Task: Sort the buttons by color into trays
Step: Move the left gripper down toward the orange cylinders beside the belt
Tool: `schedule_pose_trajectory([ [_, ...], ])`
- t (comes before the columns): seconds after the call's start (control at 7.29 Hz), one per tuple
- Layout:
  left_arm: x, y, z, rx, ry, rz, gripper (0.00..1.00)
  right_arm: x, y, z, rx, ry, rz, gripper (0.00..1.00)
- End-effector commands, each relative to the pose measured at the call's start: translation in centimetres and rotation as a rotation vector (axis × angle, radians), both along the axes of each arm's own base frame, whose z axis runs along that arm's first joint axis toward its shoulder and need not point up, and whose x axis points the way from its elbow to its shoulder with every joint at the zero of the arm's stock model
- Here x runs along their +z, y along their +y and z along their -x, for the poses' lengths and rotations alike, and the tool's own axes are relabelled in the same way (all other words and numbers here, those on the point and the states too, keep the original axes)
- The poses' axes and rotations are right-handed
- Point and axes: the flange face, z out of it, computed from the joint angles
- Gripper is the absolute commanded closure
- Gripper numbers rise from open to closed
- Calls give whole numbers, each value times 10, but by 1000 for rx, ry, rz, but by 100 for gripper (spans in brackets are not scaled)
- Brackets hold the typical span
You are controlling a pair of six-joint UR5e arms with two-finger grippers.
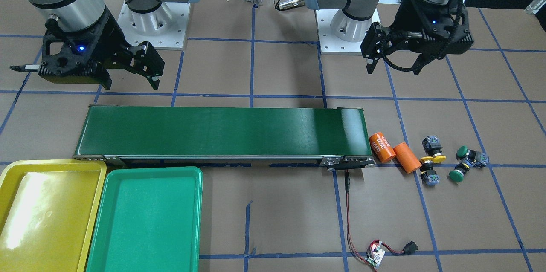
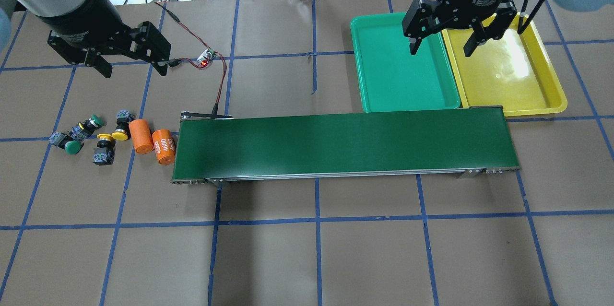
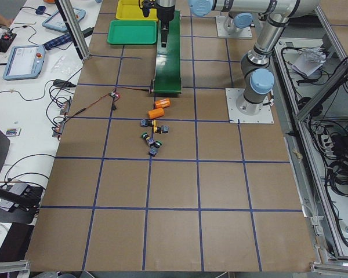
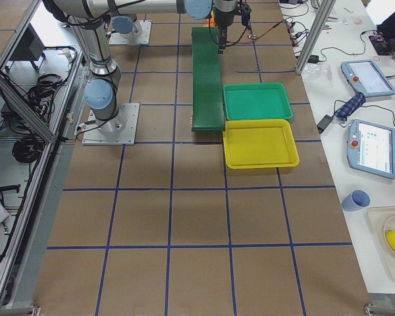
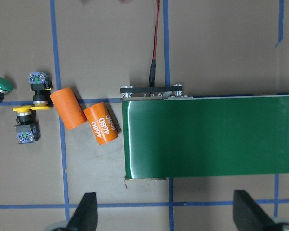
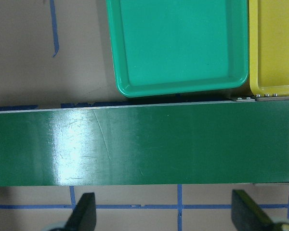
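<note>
my left claw (image 2: 134, 70) hangs high near one end of the dark-green conveyor belt (image 2: 336, 145), fingers spread wide with nothing between them. the four buttons lie tipped on their sides in a loose cluster on the brown table (image 2: 307, 248), off that same end of the belt and well apart from both trays. the two yellow-capped buttons, one (image 2: 121, 132) and the other (image 2: 103, 145), lie nearer the belt with their caps close together. they look to be touching, though i can't be sure at this size. the two green-capped buttons, one (image 2: 91, 124) and the other (image 2: 67, 144), lie just beyond them, farther from the belt. between the yellow pair and the belt lie two orange cylinders side by side: a plain one (image 2: 140, 135), and one marked 4680 (image 2: 164, 147) just beside the belt's end. a small circuit board (image 2: 206, 56) with a red wire sits on the table close to my left claw's side.

my right claw (image 2: 441, 48) is likewise wide open and gripping nothing, high up by the belt's other end. the green tray (image 2: 388, 85) and the yellow tray (image 2: 523, 90) sit there side by side, long edges together, just beside the belt.
</note>
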Motion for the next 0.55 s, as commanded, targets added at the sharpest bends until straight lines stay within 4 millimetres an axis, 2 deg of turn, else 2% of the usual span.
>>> schedule_pose_trajectory([
  [0.0,-40,-13,-10,-16,-6,-9,0,0,0,1,-1,0,0,0],
  [0.14,-58,-34,-38,27,23,-33,0,0,0,1,-3,0,0,0],
  [0.27,-63,-47,-55,52,1,-38,0,0,0,1,-3,0,0,0],
  [0.41,-74,-44,-22,0,10,-67,0,0,0,1,-1,0,0,0],
])
